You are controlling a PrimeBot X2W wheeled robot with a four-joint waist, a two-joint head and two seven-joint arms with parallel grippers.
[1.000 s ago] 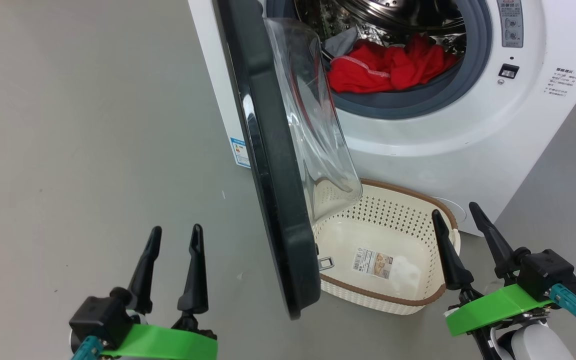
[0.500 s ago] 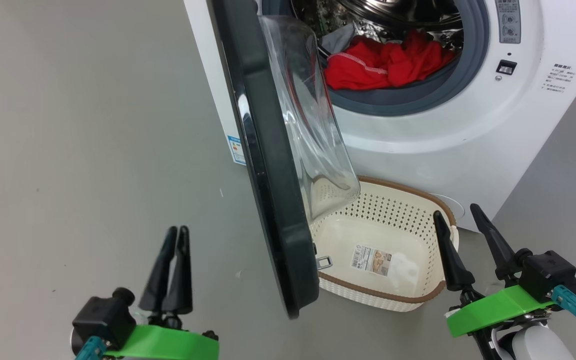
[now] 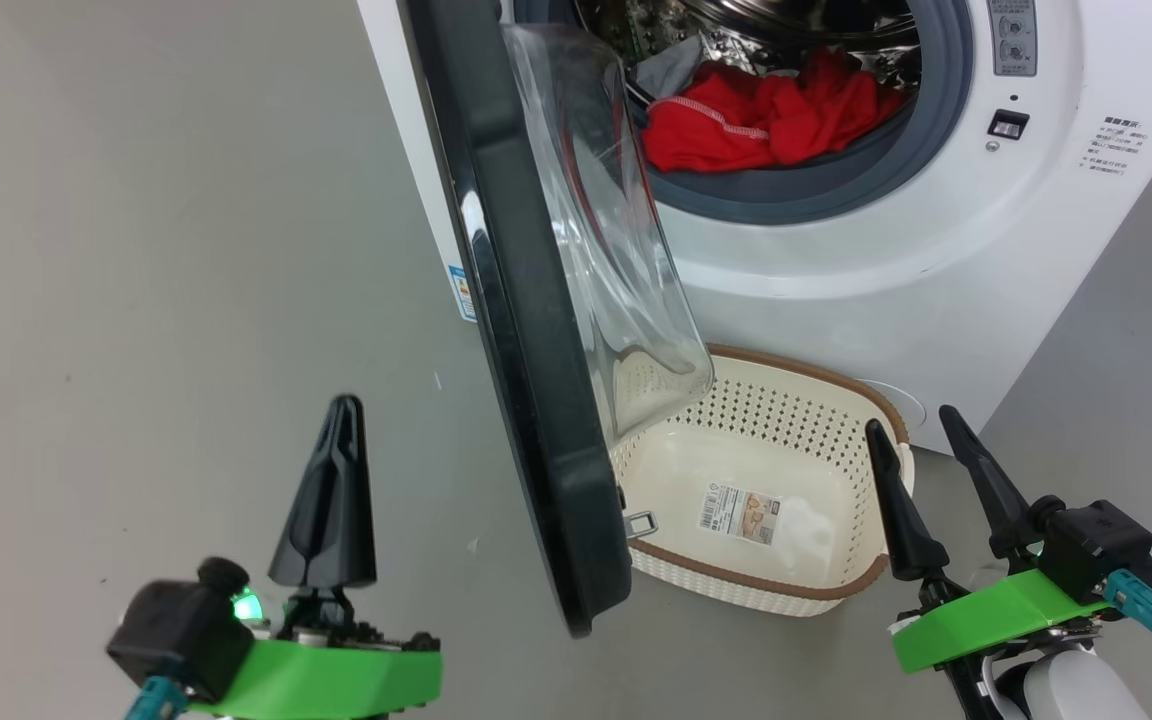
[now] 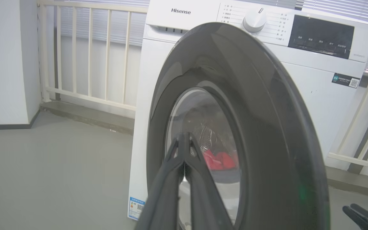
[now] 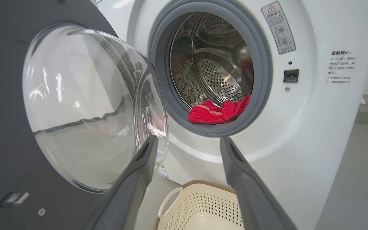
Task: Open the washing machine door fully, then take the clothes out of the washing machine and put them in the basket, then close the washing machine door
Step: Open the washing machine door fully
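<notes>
Left gripper (image 3: 344,404): its 2 dark fingers pressed flat together, nothing between them; it hovers over the grey floor (image 3: 136,250), left of the washing machine door (image 3: 526,350) and apart from it. In the left wrist view the closed fingers point at the door's outer face, with red fabric visible through the window. Right gripper (image 3: 909,418): fingers spread wide, nothing grasped, near the right end of the basket (image 3: 786,590). The door stands partly open, nearly edge-on to the head camera; its glossy black rim faces left and its clear glass bowl (image 3: 616,250) bulges right, over the basket's left end. The basket sits on the floor just in front of the washing machine (image 3: 836,270), with a label sticker (image 3: 741,513) on its inner floor. The clothes (image 3: 766,120), red with white stitching, lie in the perforated steel drum (image 5: 222,73) at the front lip, against the grey rubber ring (image 3: 796,195); a greyish piece (image 3: 671,65) lies at their left. A blue label sticker (image 3: 458,292) sits low on the machine's side.
</notes>
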